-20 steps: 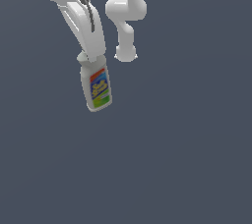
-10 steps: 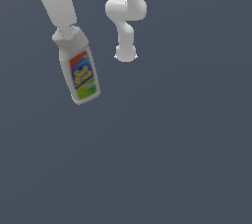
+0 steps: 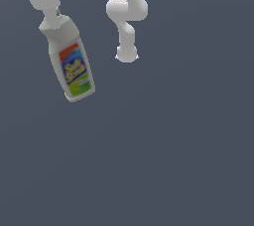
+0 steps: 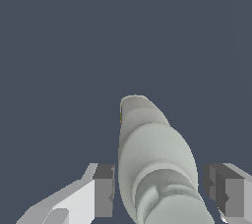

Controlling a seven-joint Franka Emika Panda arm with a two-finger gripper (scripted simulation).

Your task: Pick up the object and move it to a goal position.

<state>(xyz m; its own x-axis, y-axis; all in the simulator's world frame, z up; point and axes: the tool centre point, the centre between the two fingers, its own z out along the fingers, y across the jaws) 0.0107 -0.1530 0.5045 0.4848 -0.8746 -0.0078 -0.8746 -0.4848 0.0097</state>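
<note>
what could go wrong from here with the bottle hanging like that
1. The bottle seems held only near its cap end, tilted, with most of its body hanging below the gripper. A quick swing might make it pivot or slip out.
2. In the wrist view there are visible gaps between the bottle and each of the jaws, so I cannot confirm a firm clamp; it may be loose.

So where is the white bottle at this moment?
The bottle is in the upper part of the exterior view's left, tilted, hanging below the pincer and to the left of the arm's base.
</note>
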